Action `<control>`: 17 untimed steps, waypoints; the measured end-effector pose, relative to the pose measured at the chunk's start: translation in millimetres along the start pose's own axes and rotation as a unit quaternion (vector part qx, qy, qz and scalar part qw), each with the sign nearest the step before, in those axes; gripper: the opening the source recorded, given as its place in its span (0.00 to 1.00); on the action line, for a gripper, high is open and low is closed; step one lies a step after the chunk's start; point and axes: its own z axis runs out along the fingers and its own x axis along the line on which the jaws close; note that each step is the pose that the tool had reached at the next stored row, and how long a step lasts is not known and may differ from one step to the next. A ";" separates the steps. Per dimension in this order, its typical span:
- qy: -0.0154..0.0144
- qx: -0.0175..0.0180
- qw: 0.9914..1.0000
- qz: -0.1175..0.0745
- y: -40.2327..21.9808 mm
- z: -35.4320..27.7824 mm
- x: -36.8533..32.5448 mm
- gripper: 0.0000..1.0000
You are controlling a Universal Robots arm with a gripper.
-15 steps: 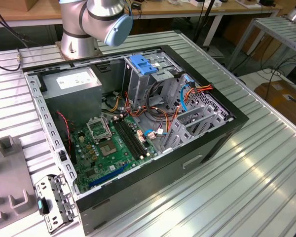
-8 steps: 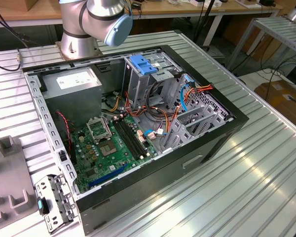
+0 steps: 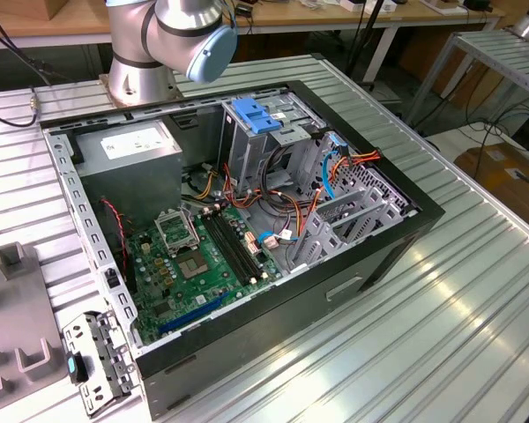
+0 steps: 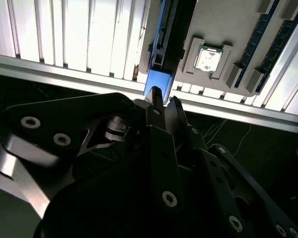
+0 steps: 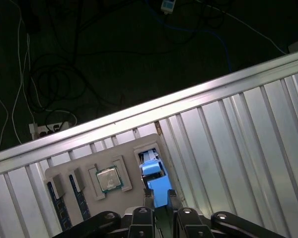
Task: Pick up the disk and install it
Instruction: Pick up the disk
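Observation:
The disk (image 5: 152,169) stands on edge in a slot of a grey holder tray (image 5: 64,171), its bright blue carrier facing the camera. In the second wrist view the disk (image 4: 159,83) shows as a blue end with a dark body running away across the tray (image 4: 238,29). My gripper (image 5: 159,196) is closed on the blue end, one finger on either side of it. In the second wrist view the gripper (image 4: 165,103) is dark, and its fingertips sit right at the disk's near end.
The tray also holds a processor chip (image 5: 108,179) and memory sticks (image 4: 260,29), on a ribbed aluminium table (image 5: 238,124). The exterior view shows the open computer case (image 3: 406,231), its grey drive cage with a blue latch (image 3: 256,115), and the arm's base (image 3: 141,70) behind it.

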 end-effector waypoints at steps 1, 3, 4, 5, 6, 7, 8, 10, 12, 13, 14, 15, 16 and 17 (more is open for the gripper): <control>0.000 0.000 1.000 0.000 0.0 0.0 0.0 0.25; 0.000 0.000 1.000 0.000 0.0 0.0 0.0 0.25; 0.000 0.000 1.000 0.000 0.0 0.0 0.0 0.25; 0.001 0.000 1.000 0.000 0.0 0.1 0.0 0.25; 0.001 0.000 1.000 0.000 0.0 0.2 0.0 0.25; 0.001 0.000 1.000 0.000 0.0 0.2 0.0 0.25; 0.001 0.001 1.000 -0.001 0.0 0.3 0.0 0.25; 0.001 0.001 1.000 -0.005 -0.1 1.1 0.0 0.25; 0.001 0.001 1.000 -0.022 -0.1 2.9 0.1 0.25; 0.001 0.001 1.000 -0.031 -0.1 4.1 0.1 0.25; 0.001 0.001 0.999 -0.044 -0.1 5.3 0.1 0.27; 0.002 0.001 0.999 -0.051 -0.1 6.0 0.1 0.27; 0.002 0.001 0.998 -0.067 -0.1 7.4 0.1 0.33; 0.003 0.001 0.997 -0.080 -0.2 8.2 0.1 0.33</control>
